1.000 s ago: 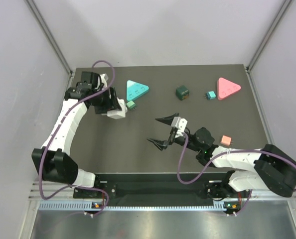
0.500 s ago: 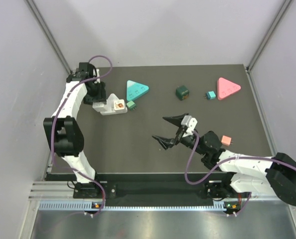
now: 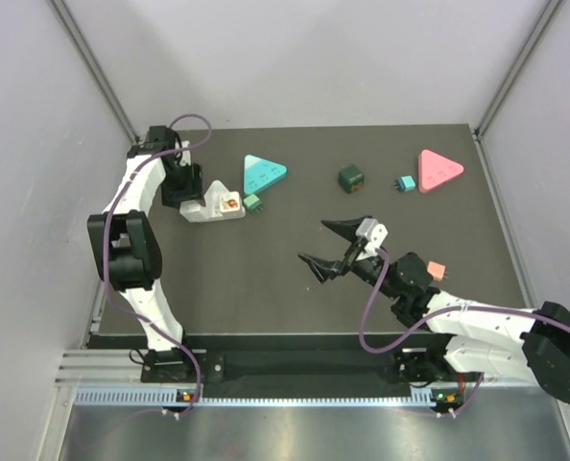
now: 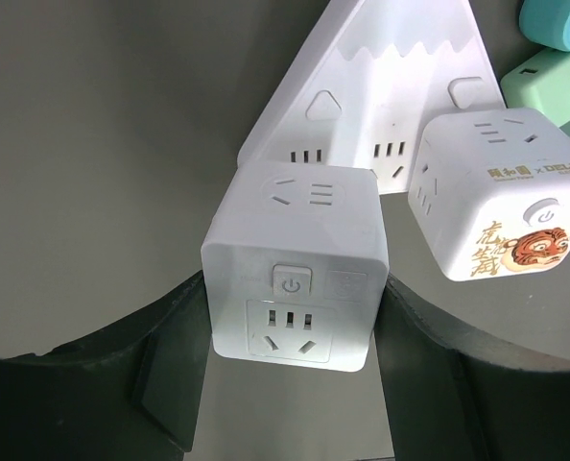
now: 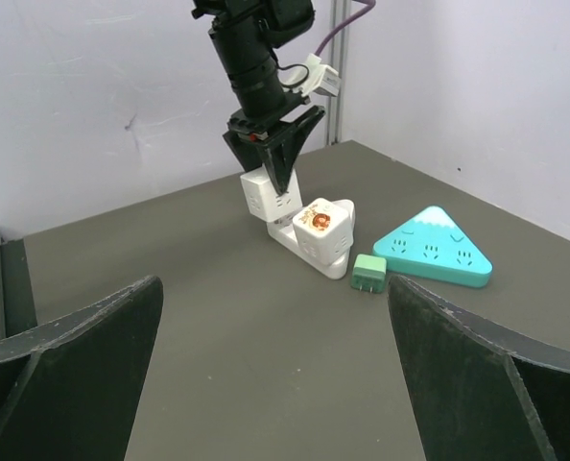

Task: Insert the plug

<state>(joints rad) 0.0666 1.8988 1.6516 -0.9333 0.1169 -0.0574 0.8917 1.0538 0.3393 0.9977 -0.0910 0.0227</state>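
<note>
Over at the far left corner of the worktop (image 3: 266, 298), the left gripper (image 4: 295, 360) has a dark finger (image 4: 170, 370) pressed on each side of the white cube plug (image 4: 295, 250), a firm hold at medium width. The cube's button and socket holes face the wrist camera. It sits at one end of the white triangular power strip (image 4: 381, 86), touching or just above it; whether it is seated in the strip, I cannot tell. Just beside it on the same strip stands a second white cube with a tiger picture (image 4: 501, 192). A small green plug (image 3: 252, 202) lies just beside that strip, and a teal triangular strip (image 3: 264, 173) is right behind it. Along the far edge, towards the right, come a dark green cube (image 3: 351, 178), a small teal plug (image 3: 406, 182) and a pink triangular strip (image 3: 439, 170) close beside it. The right gripper (image 3: 314, 242) hovers over the middle of the worktop, jaws spread wide, holding nothing and pointing towards the left arm. A coral cube (image 3: 436, 272) lies near the right edge beside the right arm.
</note>
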